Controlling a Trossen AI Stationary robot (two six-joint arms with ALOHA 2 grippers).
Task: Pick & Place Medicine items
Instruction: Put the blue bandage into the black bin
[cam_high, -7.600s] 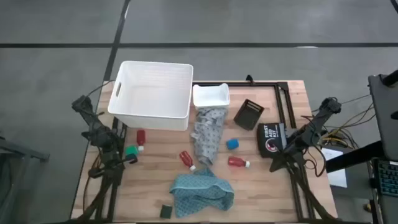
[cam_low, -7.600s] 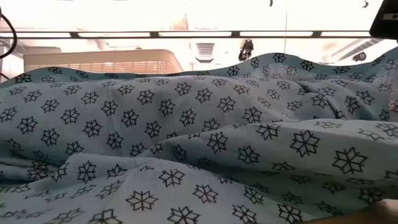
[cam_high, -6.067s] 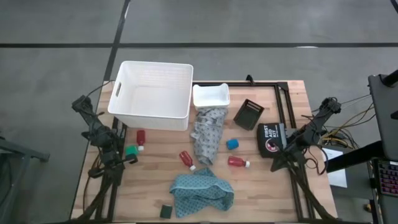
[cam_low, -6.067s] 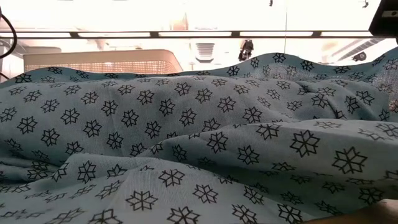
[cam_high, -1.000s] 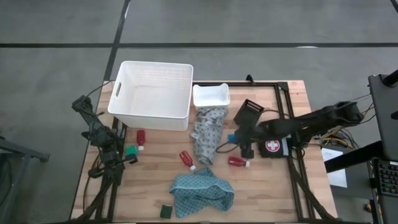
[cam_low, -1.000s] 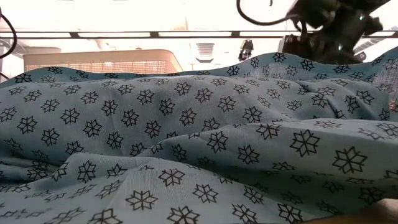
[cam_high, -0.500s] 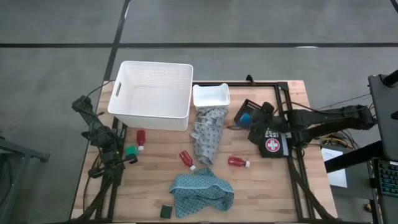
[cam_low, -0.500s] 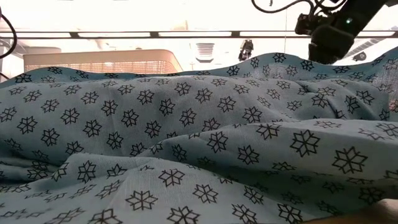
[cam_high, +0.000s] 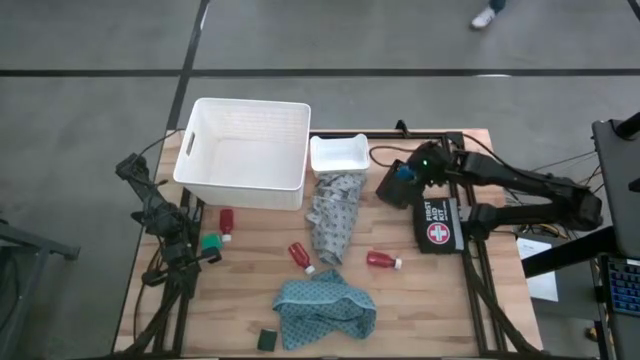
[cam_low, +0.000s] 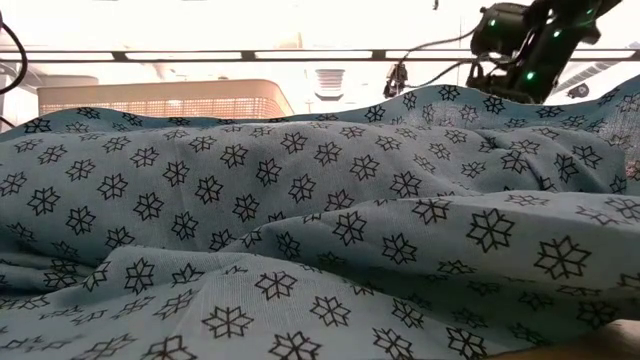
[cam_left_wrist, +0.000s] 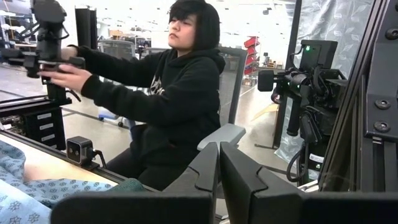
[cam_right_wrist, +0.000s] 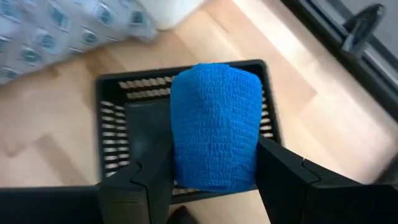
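My right gripper (cam_high: 404, 173) is shut on the small blue bandage roll, held above a black slatted basket (cam_right_wrist: 118, 124) near the table's far right. Three red bottles with white caps lie on the table: one at the left (cam_high: 226, 220), one in the middle (cam_high: 300, 255) and one further right (cam_high: 383, 261). The green container (cam_high: 211, 241) sits beside the left bottle. My left gripper (cam_left_wrist: 219, 168) is shut and waits at the table's left edge. My right gripper pinches the blue bandage roll by its round side, one finger (cam_right_wrist: 146, 180) on each side. The fingers slant downward from the table's right. The roll is lifted clear, over the black basket.
A large white bin (cam_high: 245, 150) and a small white tray (cam_high: 339, 153) stand at the far side. A grey patterned cloth (cam_high: 333, 215) and a teal cloth (cam_high: 325, 308) lie mid-table. The black first-aid pouch (cam_high: 438, 228) lies at the right. A person sits beyond the table.
My right gripper has carried the blue bandage roll up off the table's middle toward the far edge, turning as it went. It now holds the roll over the black basket.
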